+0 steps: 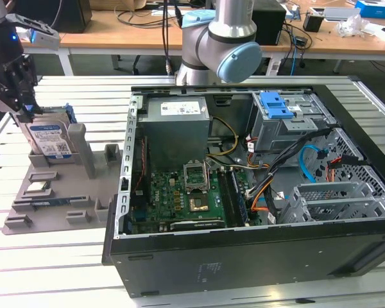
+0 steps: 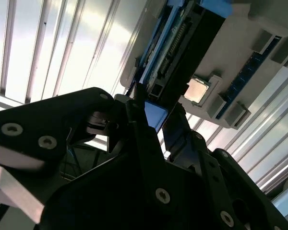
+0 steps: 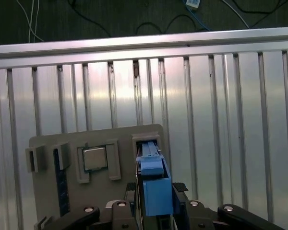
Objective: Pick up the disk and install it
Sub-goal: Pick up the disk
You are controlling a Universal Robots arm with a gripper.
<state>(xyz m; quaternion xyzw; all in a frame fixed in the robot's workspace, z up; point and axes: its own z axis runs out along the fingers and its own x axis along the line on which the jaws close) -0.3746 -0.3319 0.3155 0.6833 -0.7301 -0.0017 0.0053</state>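
Nothing legible anywhere — just a white-and-blue label on the disk (image 1: 49, 138) and a white sticker on the power supply box (image 1: 173, 131), print too small to make out.

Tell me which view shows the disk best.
The exterior view: the disk stands upright in the grey holder, its labelled face visible. The first wrist view shows the disk edge-on; the second wrist view shows the disk from its connector edge.

A robotics lab: a slotted aluminium bench (image 1: 58, 263) carries an opened computer case (image 1: 256, 253), a robot arm (image 1: 226, 35) stands behind, and a wooden desk (image 1: 115, 40) holds cables (image 1: 140, 15).
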